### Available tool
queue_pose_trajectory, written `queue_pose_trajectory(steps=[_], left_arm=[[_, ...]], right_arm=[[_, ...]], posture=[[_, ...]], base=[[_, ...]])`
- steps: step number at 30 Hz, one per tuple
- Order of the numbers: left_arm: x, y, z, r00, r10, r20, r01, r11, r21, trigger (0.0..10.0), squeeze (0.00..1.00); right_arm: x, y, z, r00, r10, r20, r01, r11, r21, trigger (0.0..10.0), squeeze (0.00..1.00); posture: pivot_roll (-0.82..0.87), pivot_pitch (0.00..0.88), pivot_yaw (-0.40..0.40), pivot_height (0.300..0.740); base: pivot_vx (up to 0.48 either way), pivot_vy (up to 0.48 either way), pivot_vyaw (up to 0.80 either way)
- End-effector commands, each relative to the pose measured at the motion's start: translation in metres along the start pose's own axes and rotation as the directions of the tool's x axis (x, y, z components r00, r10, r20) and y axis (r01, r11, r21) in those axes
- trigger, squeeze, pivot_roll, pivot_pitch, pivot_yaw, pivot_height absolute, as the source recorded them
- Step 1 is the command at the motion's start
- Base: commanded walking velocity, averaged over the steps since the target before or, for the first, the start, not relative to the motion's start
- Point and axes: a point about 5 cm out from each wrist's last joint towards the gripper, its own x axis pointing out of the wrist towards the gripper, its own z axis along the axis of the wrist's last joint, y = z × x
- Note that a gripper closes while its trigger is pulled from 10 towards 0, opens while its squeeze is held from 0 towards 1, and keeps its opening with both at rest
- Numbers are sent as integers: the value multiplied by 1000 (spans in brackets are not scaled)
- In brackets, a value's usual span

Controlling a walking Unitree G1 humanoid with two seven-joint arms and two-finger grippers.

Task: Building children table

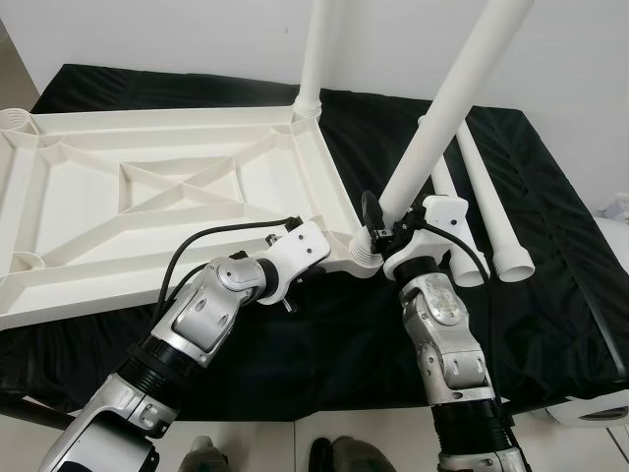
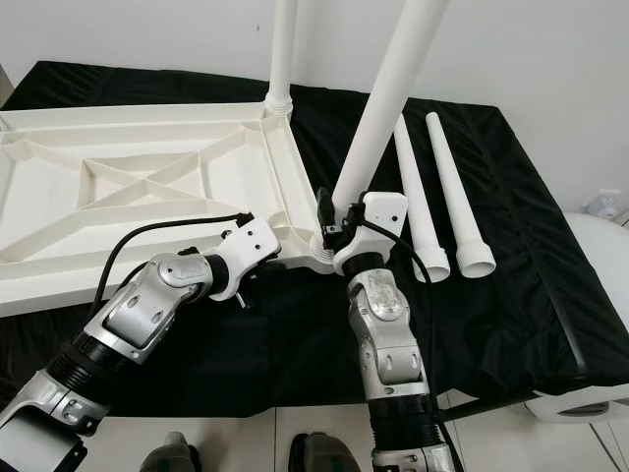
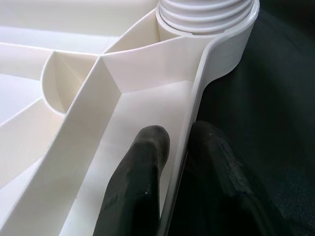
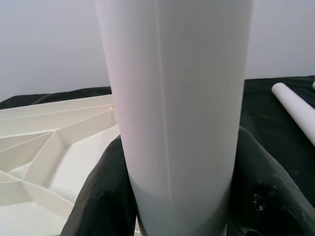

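Screwing this leg (image 1: 447, 108) into the near corner socket (image 1: 362, 252) is the step I judge to be in hand, and it wants care more than force. My right gripper (image 1: 385, 234) is clamped on the leg low down, just above the socket, one black finger on either side of the white tube as the right wrist view shows. The leg leans away to the upper right rather than standing straight, so I'd bring it upright over the threads before turning, or it may cross-thread.

My left gripper (image 3: 177, 162) pinches the rim of the upturned tabletop (image 1: 147, 197) close to that same corner, one finger (image 3: 142, 162) inside the wall and the other outside on the black cloth (image 1: 550, 285). That hold should keep the top from spinning or sliding while the right one twists, so I'd keep it firm.

One leg (image 1: 316, 59) already stands in the far corner socket. Two spare legs (image 1: 482, 197) lie side by side on the cloth, just to the right of my working arm, near enough that a wide swing of the wrist could knock them. Short turns and regrips seem safest.
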Motion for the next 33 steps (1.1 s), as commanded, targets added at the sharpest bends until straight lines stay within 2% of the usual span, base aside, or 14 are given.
queue_pose_trajectory(steps=[1, 11, 21, 27, 33], left_arm=[[-3, -5, 30, 993, -31, 115, 23, 997, 69, 10000, 0], [-3, -6, 31, 993, -34, 114, 26, 997, 70, 10000, 0], [-3, -8, 32, 992, -35, 118, 27, 997, 72, 10000, 0], [-4, -8, 33, 992, -35, 121, 26, 997, 73, 10000, 0], [-3, -8, 33, 992, -35, 121, 26, 997, 76, 10000, 0]], right_arm=[[-3, -6, -27, 988, -89, -128, 90, 996, -3, 10000, 0], [5, 0, -28, 981, -159, -114, 155, 987, -48, 10000, 0], [12, 2, -28, 953, -287, -94, 278, 955, -106, 10000, 0], [12, -3, -29, 929, -361, -78, 350, 929, -122, 10000, 0], [10, -5, -30, 928, -367, -68, 357, 925, -130, 10000, 0]], posture=[[64, 102, -83, 740], [67, 101, -84, 740], [68, 98, -90, 740], [67, 93, -89, 740], [65, 92, -87, 740]], base=[[0, 0, 0], [0, 0, 0], [0, 0, 0], [0, 0, 0], [0, 0, 0]])
